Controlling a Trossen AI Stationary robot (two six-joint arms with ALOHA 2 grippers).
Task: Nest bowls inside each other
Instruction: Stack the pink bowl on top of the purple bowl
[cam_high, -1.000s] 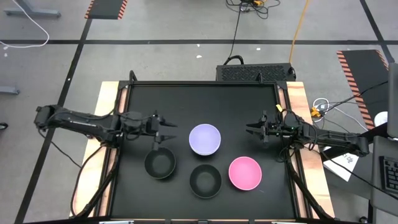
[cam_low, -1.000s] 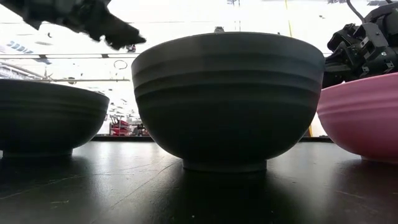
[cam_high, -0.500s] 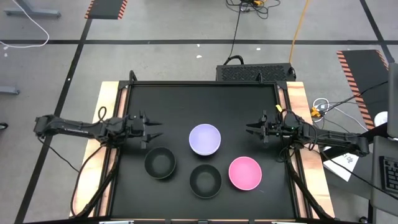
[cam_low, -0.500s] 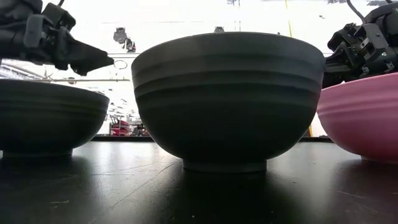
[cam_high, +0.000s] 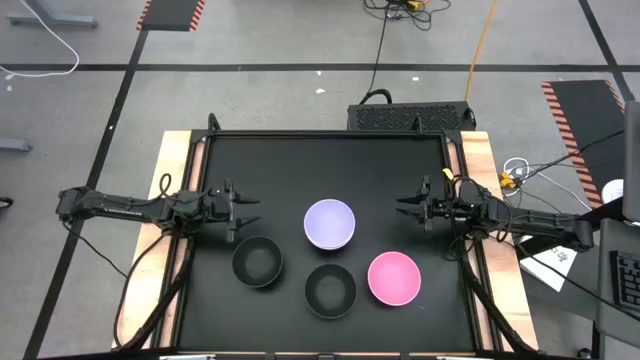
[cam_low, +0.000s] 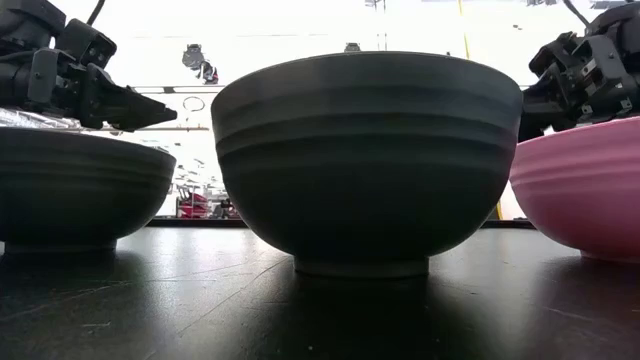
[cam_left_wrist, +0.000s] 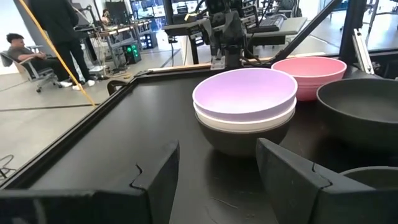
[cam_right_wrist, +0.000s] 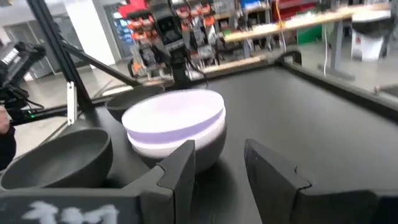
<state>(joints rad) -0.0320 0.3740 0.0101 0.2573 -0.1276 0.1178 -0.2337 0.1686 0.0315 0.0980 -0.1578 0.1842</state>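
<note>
A stack of three nested bowls, lavender on top, then white, then black, stands on its foot mid-table. One loose black bowl sits near the left, another at the near middle, and a pink bowl to its right, each on its own foot. My left gripper hovers open to the left of the stack and beyond the left black bowl. My right gripper hovers open to the right of the stack. Both point at the stack and touch nothing.
The black tabletop has a raised rim and bare room on its far half. Wooden boards flank it. In the low view the near black bowl fills the middle. People stand and sit in the room beyond.
My left gripper has drawn back from above the left black bowl toward the table's left edge and come lower. It stays open. The bowls and my right arm have kept still.
</note>
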